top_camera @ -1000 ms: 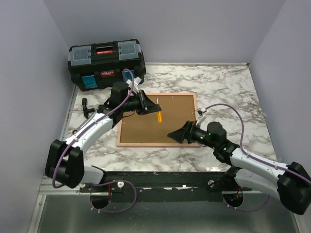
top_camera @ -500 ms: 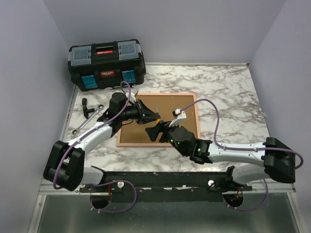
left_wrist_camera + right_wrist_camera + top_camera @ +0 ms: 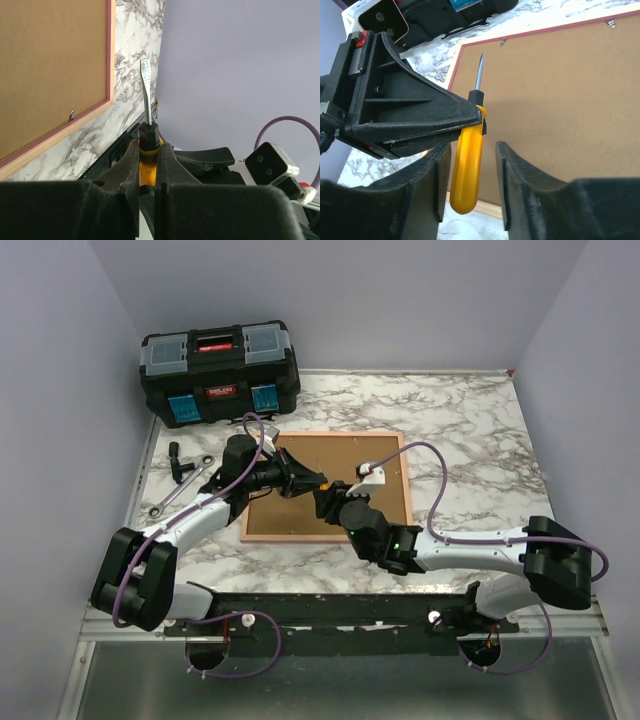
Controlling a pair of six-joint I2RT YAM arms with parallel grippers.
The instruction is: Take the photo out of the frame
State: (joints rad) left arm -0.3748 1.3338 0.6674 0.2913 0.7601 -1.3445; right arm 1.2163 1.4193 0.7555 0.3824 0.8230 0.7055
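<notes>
While the left gripper (image 3: pixel 148 150) is clamped on the top of a yellow screwdriver (image 3: pixel 467 160) handle, just under the black collar, the right gripper (image 3: pixel 472 148) is partly open and closing. It has one finger on each side of that handle, a small gap on both sides, and no grip. Both meet above the middle of the frame (image 3: pixel 404 475). The frame lies flat, back side up, at the centre of the desk (image 3: pixel 460 420), with the brown backing board (image 3: pixel 285 515) in it. Small metal tabs (image 3: pixel 503 43) show on its edge. The photo is not visible in any view. A black toolbox (image 3: pixel 218 370) sits upper left, with wrenches (image 3: pixel 168 500) on the left edge.
</notes>
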